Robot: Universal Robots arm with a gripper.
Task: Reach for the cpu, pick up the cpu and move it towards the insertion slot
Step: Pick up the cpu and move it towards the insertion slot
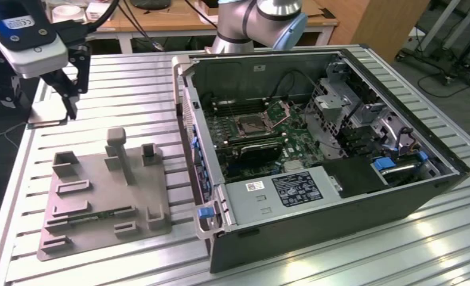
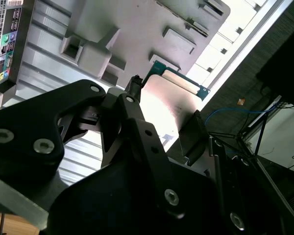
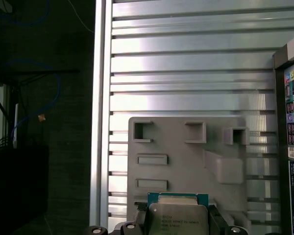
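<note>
Far corner of the table (image 1: 132, 77), exterior view's left: my gripper (image 3: 178, 223) is up off the surface, fingers (image 3: 214, 221) clenched on the cpu (image 3: 178, 210), pinching two opposite edges, silvery lid facing the first wrist view. Grey parts tray (image 1: 99, 173) lies near the table's left edge, between me and the open computer case (image 1: 315, 220). The insertion slot (image 1: 253, 125) is inside the case, bracket tipped up, well apart from the cpu, toward the exterior view's right.
</note>
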